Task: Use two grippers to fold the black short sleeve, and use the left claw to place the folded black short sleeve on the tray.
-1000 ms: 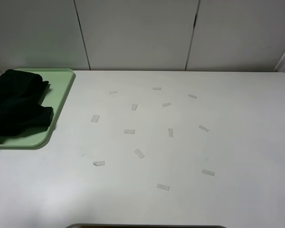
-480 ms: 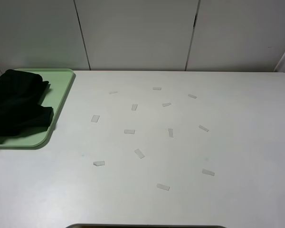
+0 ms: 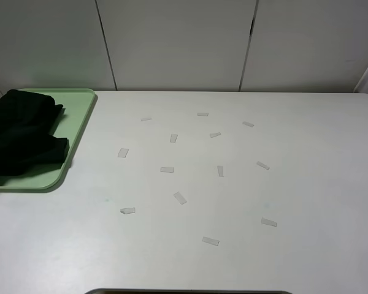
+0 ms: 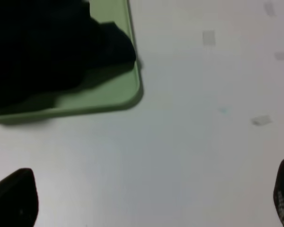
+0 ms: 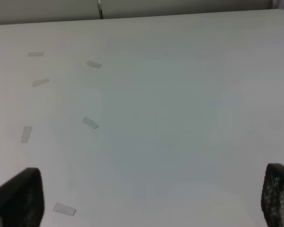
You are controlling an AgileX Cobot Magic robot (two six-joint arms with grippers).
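Note:
The black short sleeve (image 3: pixel 21 138) lies bunched and folded on the light green tray (image 3: pixel 80 113) at the table's far left. In the left wrist view the shirt (image 4: pixel 42 47) fills the tray (image 4: pixel 109 92), a little ahead of my left gripper (image 4: pixel 146 201). That gripper is open and empty, with one fingertip (image 4: pixel 14 201) at each lower corner, above bare table. My right gripper (image 5: pixel 146 201) is open and empty over the right half of the table. Neither arm shows in the exterior high view.
Several small pieces of clear tape (image 3: pixel 180 197) are stuck across the middle of the white table (image 3: pixel 306 184). Some show in the right wrist view (image 5: pixel 90 123). A white panelled wall (image 3: pixel 178 43) stands behind the table.

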